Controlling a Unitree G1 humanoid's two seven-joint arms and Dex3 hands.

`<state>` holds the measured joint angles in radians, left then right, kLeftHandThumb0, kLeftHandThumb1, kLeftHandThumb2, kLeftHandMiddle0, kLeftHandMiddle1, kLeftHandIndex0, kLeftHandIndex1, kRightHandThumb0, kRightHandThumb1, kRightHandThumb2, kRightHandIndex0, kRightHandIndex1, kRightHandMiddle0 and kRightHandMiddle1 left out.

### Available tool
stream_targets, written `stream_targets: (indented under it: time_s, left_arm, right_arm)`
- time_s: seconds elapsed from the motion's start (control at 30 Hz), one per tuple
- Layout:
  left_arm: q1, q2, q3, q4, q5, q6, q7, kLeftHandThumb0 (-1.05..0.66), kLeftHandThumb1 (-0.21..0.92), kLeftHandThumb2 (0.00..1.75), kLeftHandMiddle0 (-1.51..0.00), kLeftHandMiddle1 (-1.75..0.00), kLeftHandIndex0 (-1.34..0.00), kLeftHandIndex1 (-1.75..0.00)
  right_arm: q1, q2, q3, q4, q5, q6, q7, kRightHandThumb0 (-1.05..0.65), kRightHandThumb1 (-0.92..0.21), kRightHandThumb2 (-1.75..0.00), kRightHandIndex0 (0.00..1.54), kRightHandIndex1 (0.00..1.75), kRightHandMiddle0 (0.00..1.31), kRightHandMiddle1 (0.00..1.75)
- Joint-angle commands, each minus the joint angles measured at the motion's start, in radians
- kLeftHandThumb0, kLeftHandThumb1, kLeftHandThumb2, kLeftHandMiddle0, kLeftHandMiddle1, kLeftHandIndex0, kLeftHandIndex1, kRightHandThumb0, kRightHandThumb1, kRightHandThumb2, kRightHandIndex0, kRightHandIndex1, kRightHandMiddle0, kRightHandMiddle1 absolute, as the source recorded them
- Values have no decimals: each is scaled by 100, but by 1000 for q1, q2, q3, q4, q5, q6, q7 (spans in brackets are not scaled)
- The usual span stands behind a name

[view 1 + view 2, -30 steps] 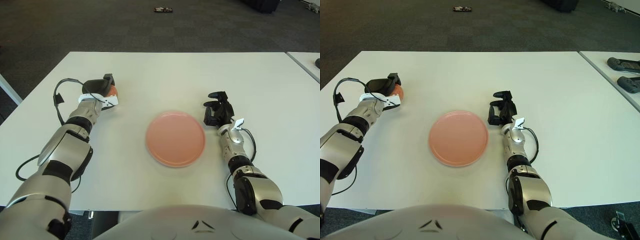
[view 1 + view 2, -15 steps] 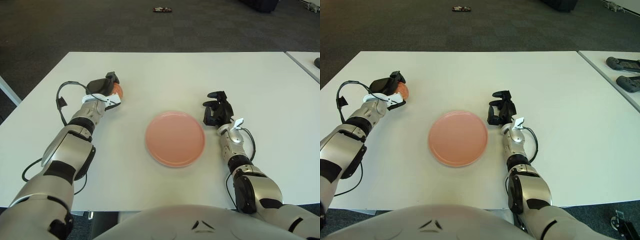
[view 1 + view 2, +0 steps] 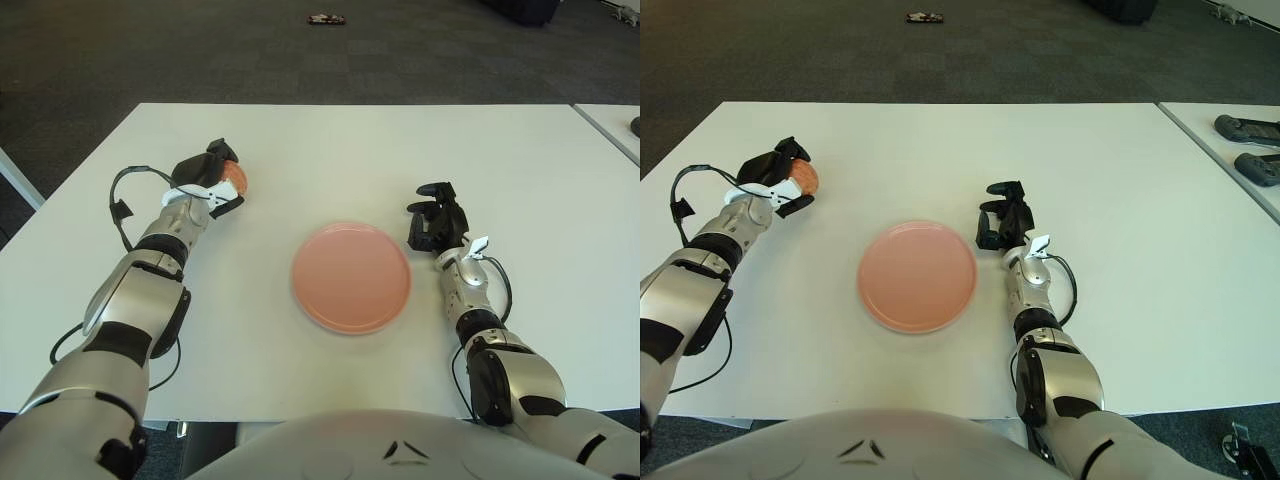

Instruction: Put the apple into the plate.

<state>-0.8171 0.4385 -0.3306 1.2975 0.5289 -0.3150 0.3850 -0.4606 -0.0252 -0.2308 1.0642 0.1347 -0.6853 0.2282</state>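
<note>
A reddish-orange apple sits in my left hand, whose black fingers are curled around it at the left side of the white table, slightly above the surface. The pink round plate lies flat in the middle of the table, well to the right of the apple and nearer to me. My right hand shows just right of the plate's rim with its dark fingers curled and holding nothing.
The white table stretches wide behind the plate. A second table edge at the far right carries two dark controllers. A small dark object lies on the carpet beyond the table.
My left hand has lifted the apple a little and carried it slightly to the right, rotating so more of the apple shows. The right hand and the plate have stayed put.
</note>
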Motion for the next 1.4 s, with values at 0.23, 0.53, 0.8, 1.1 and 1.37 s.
stream_targets:
  time_s: [0.23,0.53,0.8,1.1,1.37]
  left_arm:
    - [-19,3,76,-24,-71,-60,-14,0,4,160,-86,-163,-59,-175]
    - [-16,-11,179,-139,-194,-135,-104,0,4,160,-86,-163,-59,-175]
    - [21,-41,242,-343,-293,-135,-212,0,3,162,-86,-165,-60,-175]
    - [132,-91,287,-637,-364,-110,-273,0,2,163,-85,-167,-60,-175]
    - [227,-138,301,-924,-443,-56,-375,0,0,165,-88,-165,-62,-175]
  right_arm:
    - [15,3,-8,35,11,28,-6,53,-15,-151,74,175,97,175]
    - [13,6,-10,33,10,32,-10,53,-15,-151,74,175,96,175]
    - [13,7,-9,31,14,21,9,53,-16,-151,74,175,96,175]
    - [10,7,-11,35,15,32,11,53,-16,-151,74,175,96,175]
    - [10,9,-10,39,12,29,12,53,-16,-151,74,175,95,175]
